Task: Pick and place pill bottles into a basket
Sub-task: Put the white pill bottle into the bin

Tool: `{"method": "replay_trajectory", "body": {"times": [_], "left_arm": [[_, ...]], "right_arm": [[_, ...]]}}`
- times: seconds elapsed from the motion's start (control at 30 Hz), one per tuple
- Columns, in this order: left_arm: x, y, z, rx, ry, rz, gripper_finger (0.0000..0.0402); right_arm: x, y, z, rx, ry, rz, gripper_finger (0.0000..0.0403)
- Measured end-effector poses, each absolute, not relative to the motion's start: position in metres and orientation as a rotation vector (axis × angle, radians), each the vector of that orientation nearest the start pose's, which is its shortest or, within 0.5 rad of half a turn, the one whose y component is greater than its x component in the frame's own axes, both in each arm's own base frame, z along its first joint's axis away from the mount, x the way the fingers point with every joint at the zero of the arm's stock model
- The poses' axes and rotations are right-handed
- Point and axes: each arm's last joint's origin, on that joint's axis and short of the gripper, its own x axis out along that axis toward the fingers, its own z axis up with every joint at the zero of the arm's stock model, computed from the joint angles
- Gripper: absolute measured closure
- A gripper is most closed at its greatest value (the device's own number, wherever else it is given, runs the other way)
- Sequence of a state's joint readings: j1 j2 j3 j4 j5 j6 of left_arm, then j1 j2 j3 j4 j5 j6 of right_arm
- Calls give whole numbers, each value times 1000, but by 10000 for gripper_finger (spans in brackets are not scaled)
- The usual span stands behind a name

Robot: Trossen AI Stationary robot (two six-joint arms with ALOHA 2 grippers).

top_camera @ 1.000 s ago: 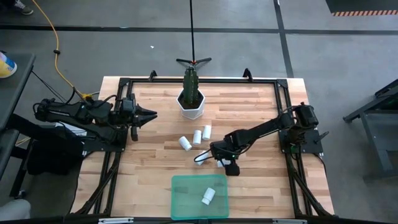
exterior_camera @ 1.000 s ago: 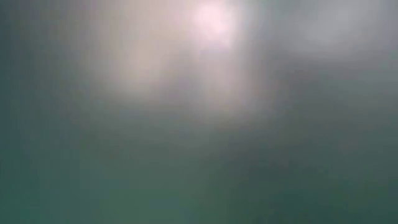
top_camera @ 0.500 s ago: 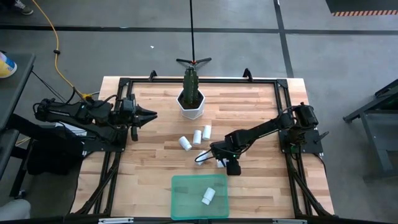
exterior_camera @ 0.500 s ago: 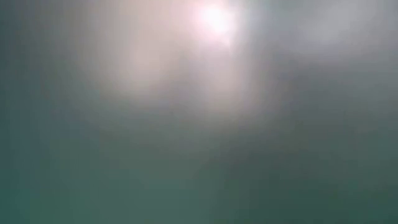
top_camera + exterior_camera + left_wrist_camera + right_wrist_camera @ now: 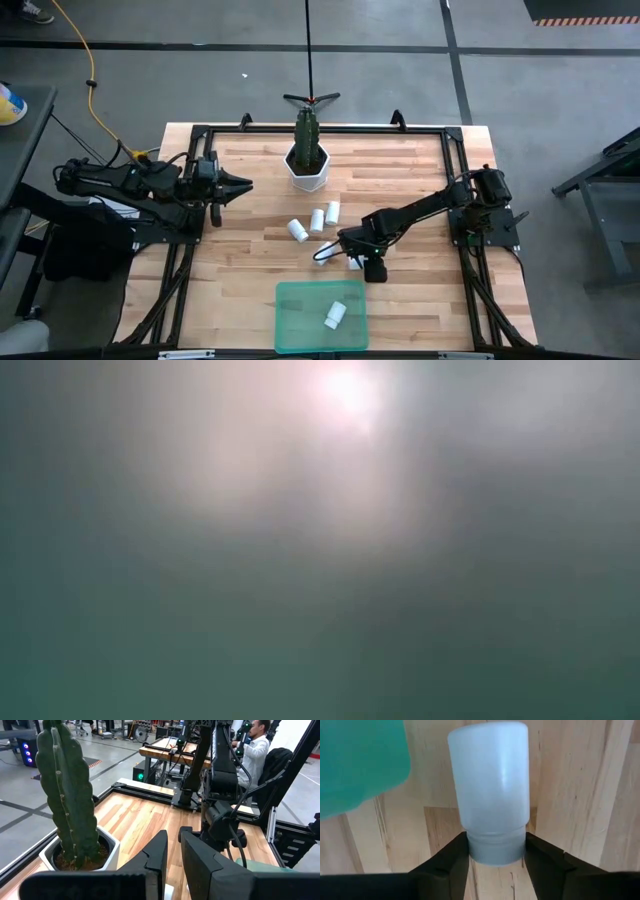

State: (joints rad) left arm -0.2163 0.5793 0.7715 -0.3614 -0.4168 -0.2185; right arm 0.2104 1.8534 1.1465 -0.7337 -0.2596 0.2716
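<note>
My right gripper (image 5: 369,260) is near the table's middle, shut on a small white pill bottle (image 5: 490,785). Another bottle (image 5: 355,263) lies right beside that gripper. Three more bottles (image 5: 316,220) lie on their sides in a cluster farther back. One bottle (image 5: 334,315) lies inside the green basket (image 5: 295,325) at the near edge. The basket's corner also shows in the right wrist view (image 5: 360,765). My left gripper (image 5: 173,855) waits at the table's left edge (image 5: 240,183), shut and empty. The low view shows only a green haze. My right gripper pinches the bottle's narrower cap end (image 5: 497,850) between its two fingers (image 5: 452,860), one on each side. The fingers come from the table's right side, and the bottle's body sticks out sideways from the fingertips, across their line. Whether it rests on the wood I cannot tell.
A white hexagonal pot with a green cactus (image 5: 308,160) stands at the far middle and shows close in the left wrist view (image 5: 75,820). A dark frame runs round the table. A person sits at another bench beyond the table (image 5: 252,750).
</note>
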Motion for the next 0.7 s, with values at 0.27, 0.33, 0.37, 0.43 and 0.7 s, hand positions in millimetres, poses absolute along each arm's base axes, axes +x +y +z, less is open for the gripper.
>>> {"method": "replay_trajectory", "body": {"times": [0.27, 0.33, 0.37, 0.43, 0.7], "left_arm": [[121, -15, 338, -165, 138, 216, 312], [121, -15, 338, -165, 139, 216, 312], [121, -15, 338, -165, 138, 216, 312], [121, -15, 338, -165, 139, 217, 312], [121, -15, 338, -172, 137, 217, 312]], "right_arm": [[324, 77, 149, 243, 1473, 198, 261], [325, 77, 149, 239, 1463, 205, 261], [325, 77, 149, 239, 1460, 205, 261], [326, 77, 149, 239, 1454, 207, 261], [327, 76, 157, 193, 1477, 170, 261]]}}
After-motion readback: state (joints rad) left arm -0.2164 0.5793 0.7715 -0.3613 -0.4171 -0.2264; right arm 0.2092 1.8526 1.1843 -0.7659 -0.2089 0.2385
